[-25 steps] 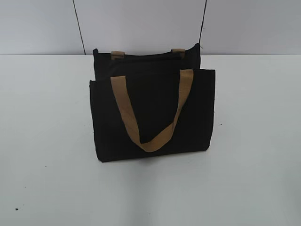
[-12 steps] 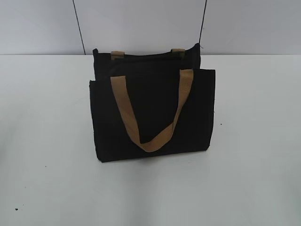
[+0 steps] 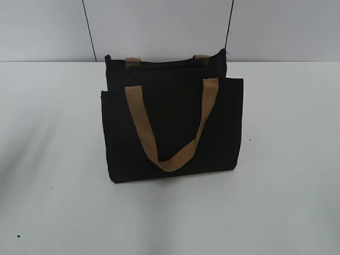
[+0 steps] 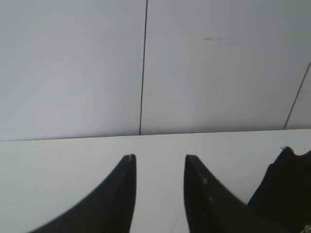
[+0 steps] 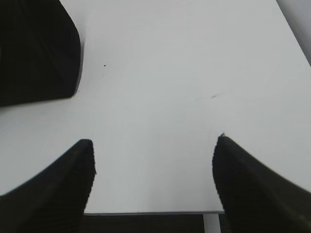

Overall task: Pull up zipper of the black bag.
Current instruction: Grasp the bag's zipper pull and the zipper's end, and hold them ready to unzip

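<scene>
The black bag (image 3: 172, 125) stands upright in the middle of the white table, front panel facing the exterior camera, one tan handle (image 3: 170, 127) hanging down its front. The zipper line (image 3: 167, 65) runs along the top edge; I cannot make out its pull tab. Neither gripper shows in the exterior view. In the left wrist view my left gripper (image 4: 159, 158) is open and empty over bare table, a corner of the bag (image 4: 284, 189) at lower right. In the right wrist view my right gripper (image 5: 153, 141) is wide open and empty, the bag's side (image 5: 36, 48) at upper left.
The white table (image 3: 287, 159) spreads around the bag on all sides. A grey panelled wall (image 3: 159, 26) stands behind it. The table's near edge (image 5: 150, 212) shows at the bottom of the right wrist view.
</scene>
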Motion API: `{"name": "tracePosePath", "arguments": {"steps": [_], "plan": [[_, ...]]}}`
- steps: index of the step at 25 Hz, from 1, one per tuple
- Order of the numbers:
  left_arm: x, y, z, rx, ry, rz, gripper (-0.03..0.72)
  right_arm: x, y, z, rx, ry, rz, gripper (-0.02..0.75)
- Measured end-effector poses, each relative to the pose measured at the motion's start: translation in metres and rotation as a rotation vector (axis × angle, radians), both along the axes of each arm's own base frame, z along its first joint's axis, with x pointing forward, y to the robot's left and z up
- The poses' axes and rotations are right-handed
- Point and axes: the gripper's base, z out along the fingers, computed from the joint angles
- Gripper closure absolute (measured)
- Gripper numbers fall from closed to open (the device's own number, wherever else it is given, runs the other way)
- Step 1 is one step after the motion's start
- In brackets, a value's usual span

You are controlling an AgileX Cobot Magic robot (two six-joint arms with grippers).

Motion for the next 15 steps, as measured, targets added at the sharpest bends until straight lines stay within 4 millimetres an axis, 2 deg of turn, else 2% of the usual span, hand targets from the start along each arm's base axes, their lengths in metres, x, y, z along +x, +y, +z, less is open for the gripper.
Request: {"name": "tracePosePath", "arguments": {"steps": [7,15], "plan": [[0.035,-0.025,-0.041,0.068,-0.015,-0.196,0.347,0.0,0.0,0.0,0.0,0.0,0.0,0.161],[0.051,-0.044,-0.098,0.075,0.096,-0.394,0.326,0.0,0.0,0.0,0.001,0.0,0.001,0.161]]}}
